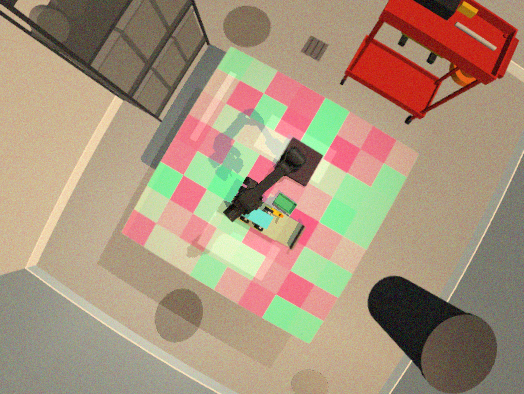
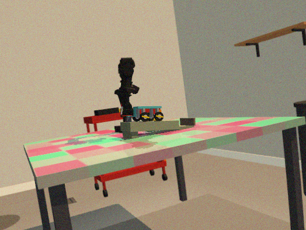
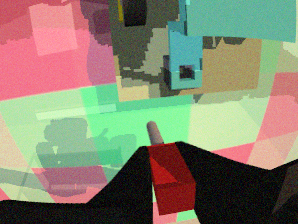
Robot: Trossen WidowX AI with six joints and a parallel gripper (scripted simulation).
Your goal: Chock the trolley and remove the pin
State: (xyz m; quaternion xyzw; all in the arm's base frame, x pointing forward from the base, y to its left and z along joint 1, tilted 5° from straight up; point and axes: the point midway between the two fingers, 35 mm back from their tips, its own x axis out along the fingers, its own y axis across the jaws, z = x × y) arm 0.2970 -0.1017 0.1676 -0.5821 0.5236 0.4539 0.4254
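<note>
My gripper [image 2: 127, 116] [image 3: 160, 151] is shut on the red-headed stop pin [image 3: 172, 176]. The pin's grey shaft points towards the ramp, its tip free, outside the square hole of a turquoise bracket [image 3: 195, 80]. The trolley [image 1: 258, 218] [image 2: 147, 108] [image 3: 240, 21], with a turquoise top and black wheels, stands upright on the pale ramp [image 1: 287, 231] [image 2: 157, 125] [image 3: 232, 65]. The yellow chock [image 1: 276, 213] is near the trolley's downhill end, on the tray side; whether it touches a wheel cannot be told. The green tray [image 1: 285, 203] lies beside the ramp.
A dark end board [image 1: 296, 237] [image 2: 187, 121] stands at the ramp's low end. The arm's dark base plate [image 1: 311, 159] is on the checkered table [image 1: 345, 215] [image 2: 222, 128], beyond the tray. A red cart [image 1: 390, 75] stands on the floor off the table.
</note>
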